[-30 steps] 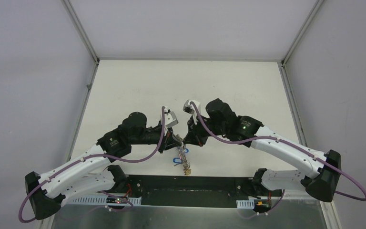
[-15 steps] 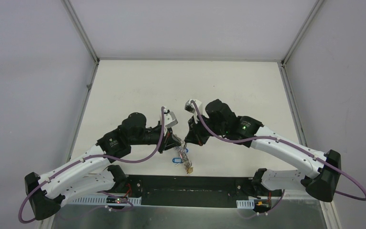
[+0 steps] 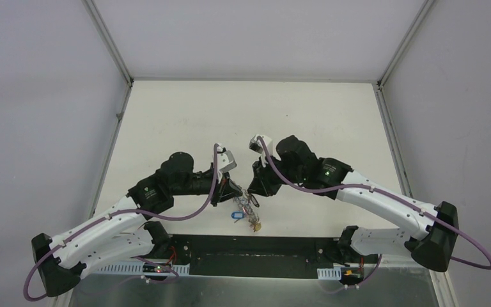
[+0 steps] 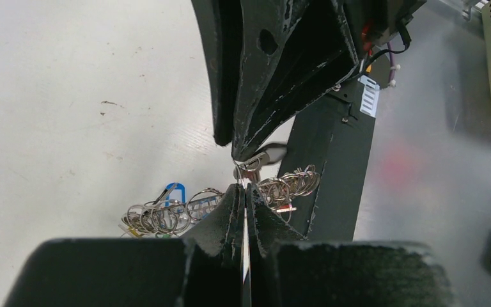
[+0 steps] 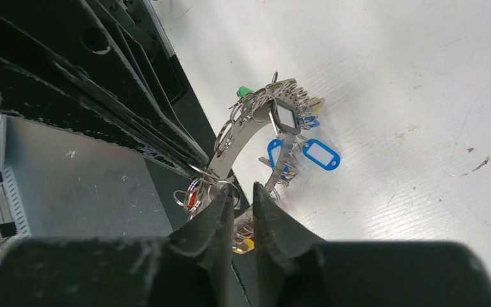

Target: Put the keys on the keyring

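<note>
Too small from above to tell all that hangs on the keyring [image 3: 250,211]. Near arc hidden behind the right gripper [image 5: 241,192]; unclear whether its jaws pinch anything. From the left wrist, lower part hidden behind the left gripper [image 4: 243,189]; blurred red smudge [image 4: 401,167] at right.

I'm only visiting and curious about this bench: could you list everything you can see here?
table: one, off-white, under everything.
walls: three, pale grey, around the table.
keyring: one, silver, near the table's front edge, between the two grippers.
tags: several, mostly blue, one green, hanging on the keyring.
left gripper: one, black, shut on the keyring.
right gripper: one, black, fingers slightly apart beside the keyring.
</note>
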